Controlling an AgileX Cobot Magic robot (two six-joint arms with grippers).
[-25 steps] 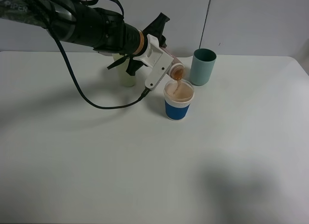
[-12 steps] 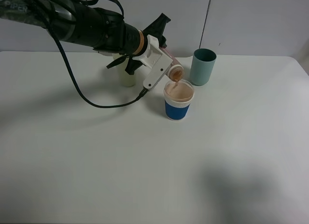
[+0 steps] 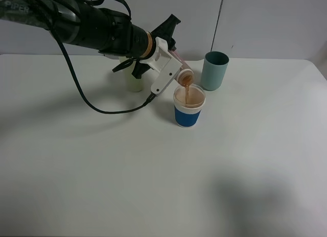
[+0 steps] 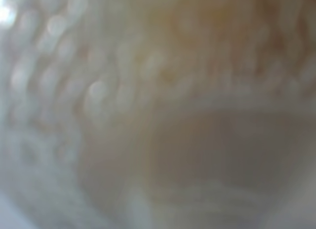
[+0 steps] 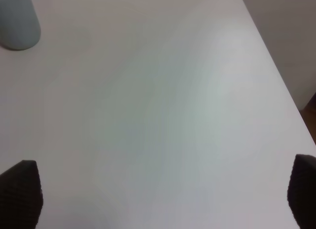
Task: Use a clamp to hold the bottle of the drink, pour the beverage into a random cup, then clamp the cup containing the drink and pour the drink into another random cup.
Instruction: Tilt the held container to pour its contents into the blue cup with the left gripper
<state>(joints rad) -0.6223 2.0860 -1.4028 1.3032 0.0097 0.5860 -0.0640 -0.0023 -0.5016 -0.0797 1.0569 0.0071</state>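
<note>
Bottle (image 3: 182, 69), clear and tipped mouth-down, streams dark brown beverage (image 3: 188, 92) into the blue-sleeved cup (image 3: 187, 116). Left gripper (image 3: 175, 62) is clenched on it; right gripper (image 5: 158, 189) stands released.

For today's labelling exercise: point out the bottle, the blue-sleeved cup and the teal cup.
bottle (image 3: 184, 73), exterior high view, neck near its mouth.
blue-sleeved cup (image 3: 187, 117), exterior high view, blue sleeve.
teal cup (image 3: 213, 74), exterior high view, outer wall.

one bottle (image 3: 184, 73), one table (image 3: 102, 170) and three cups: a blue-sleeved cup (image 3: 188, 110), a teal cup (image 3: 214, 71), a pale yellow-green tumbler (image 3: 134, 84).
</note>
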